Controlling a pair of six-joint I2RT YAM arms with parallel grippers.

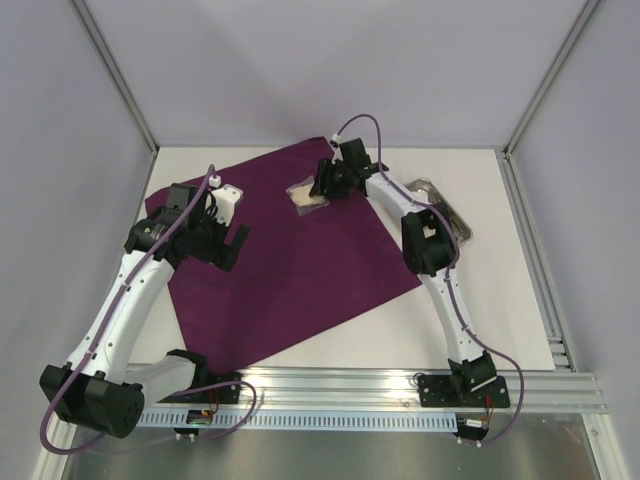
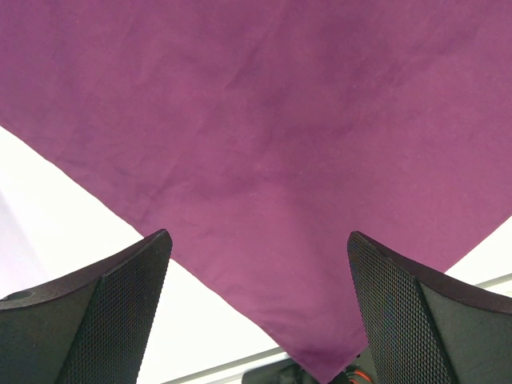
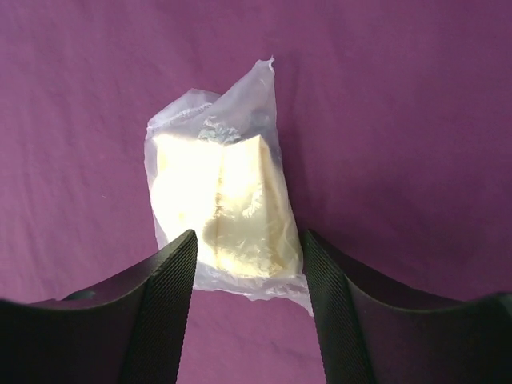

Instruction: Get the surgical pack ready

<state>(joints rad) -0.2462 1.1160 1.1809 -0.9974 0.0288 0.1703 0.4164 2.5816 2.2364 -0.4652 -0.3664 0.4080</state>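
draping white table (image 1: 480, 300): purple cloth (image 1: 290, 270); left tool (image 2: 258, 240) wide; right tool (image 3: 248, 240) astride packet (image 3: 220, 200), grip unclear.

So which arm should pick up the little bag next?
The right. The right gripper sits over the packet on the purple cloth, one finger on each side. The left gripper hangs open over bare fabric, away from it.
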